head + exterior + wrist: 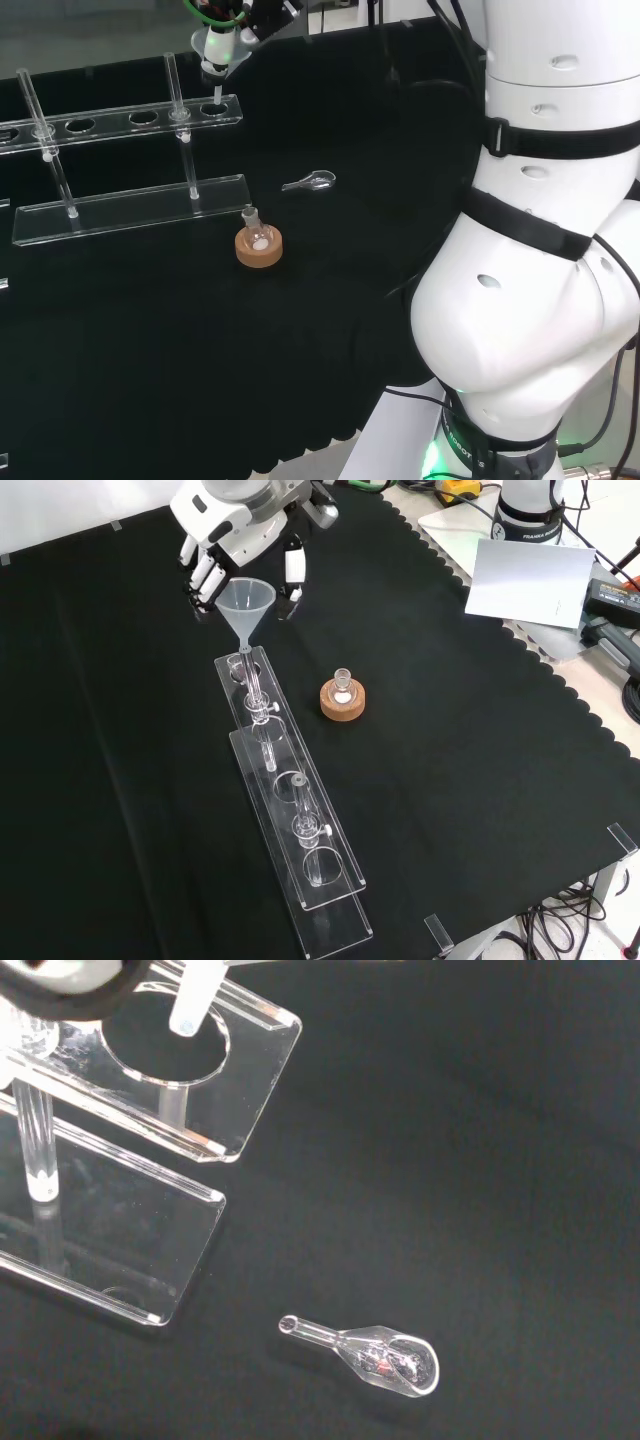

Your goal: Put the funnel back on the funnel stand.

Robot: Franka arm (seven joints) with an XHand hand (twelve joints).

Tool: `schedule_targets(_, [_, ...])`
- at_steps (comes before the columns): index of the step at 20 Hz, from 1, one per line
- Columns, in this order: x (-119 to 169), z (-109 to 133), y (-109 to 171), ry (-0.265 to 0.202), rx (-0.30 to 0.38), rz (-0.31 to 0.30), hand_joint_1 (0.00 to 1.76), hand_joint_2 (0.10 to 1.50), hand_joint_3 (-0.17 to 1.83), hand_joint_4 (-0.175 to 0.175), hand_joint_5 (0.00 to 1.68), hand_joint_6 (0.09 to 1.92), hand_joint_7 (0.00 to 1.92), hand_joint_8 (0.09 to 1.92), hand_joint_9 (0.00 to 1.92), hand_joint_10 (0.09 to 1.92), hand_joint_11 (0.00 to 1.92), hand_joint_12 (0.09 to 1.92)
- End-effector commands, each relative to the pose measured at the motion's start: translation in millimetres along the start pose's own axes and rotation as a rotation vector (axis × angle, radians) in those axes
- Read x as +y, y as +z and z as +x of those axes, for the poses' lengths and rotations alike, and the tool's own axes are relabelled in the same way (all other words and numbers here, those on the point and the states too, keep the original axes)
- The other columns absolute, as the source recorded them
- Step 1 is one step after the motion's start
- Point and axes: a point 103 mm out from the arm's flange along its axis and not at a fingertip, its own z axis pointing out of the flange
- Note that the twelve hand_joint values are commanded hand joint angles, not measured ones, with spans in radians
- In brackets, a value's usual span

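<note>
A clear plastic funnel hangs upright in the hand, with fingers on one side of its cone and the thumb on the other. Its stem points down at the end hole of the clear acrylic funnel stand. In the head view that hole is the rightmost one in the stand's upper shelf. In the wrist view the stem tip hovers just over the round hole in the shelf, below a blurred part of the hand.
A small flask on a cork ring stands in front of the stand, seen to its right in the front view. A small glass scoop lies on the cloth nearby. Paper and cables lie off the cloth.
</note>
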Motion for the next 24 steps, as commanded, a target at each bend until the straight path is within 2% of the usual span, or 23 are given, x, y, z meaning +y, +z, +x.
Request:
schedule_targets(1, [12.6, 1.0, 4.8, -0.008, 0.003, 0.025, 0.80, 0.68, 0.56, -0.005, 0.50, 0.56, 0.59, 0.68, 1.03, 0.43, 0.68, 1.24])
schedule_targets(15, [24.6, 17.9, 24.6, -0.030, -0.045, 0.062, 0.80, 0.68, 0.56, -0.005, 0.50, 0.56, 0.59, 0.68, 1.02, 0.44, 0.68, 1.24])
schedule_targets(24, [30.0, 25.8, 29.8, -0.034, -0.052, 0.085, 0.80, 0.68, 0.56, -0.004, 0.49, 0.56, 0.56, 0.68, 0.98, 0.44, 0.66, 1.24])
